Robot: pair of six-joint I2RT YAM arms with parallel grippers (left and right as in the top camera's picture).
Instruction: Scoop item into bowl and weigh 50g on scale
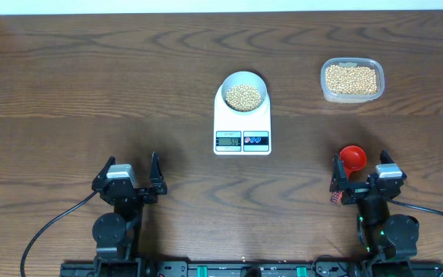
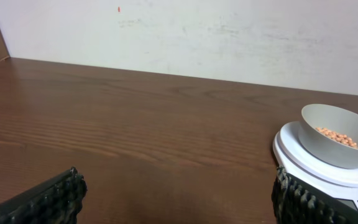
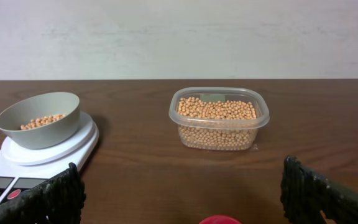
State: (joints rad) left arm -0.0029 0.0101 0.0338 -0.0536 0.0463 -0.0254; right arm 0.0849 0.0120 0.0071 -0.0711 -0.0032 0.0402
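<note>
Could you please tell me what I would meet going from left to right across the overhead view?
left gripper → scale, carrying the bowl → clear tub of beans. The red scoop and right gripper share the tub's span, so I left them out.

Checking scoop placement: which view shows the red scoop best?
Overhead: the red scoop is in plain sight. The right wrist view catches only a red sliver at its bottom edge; the left wrist view shows none of it.
</note>
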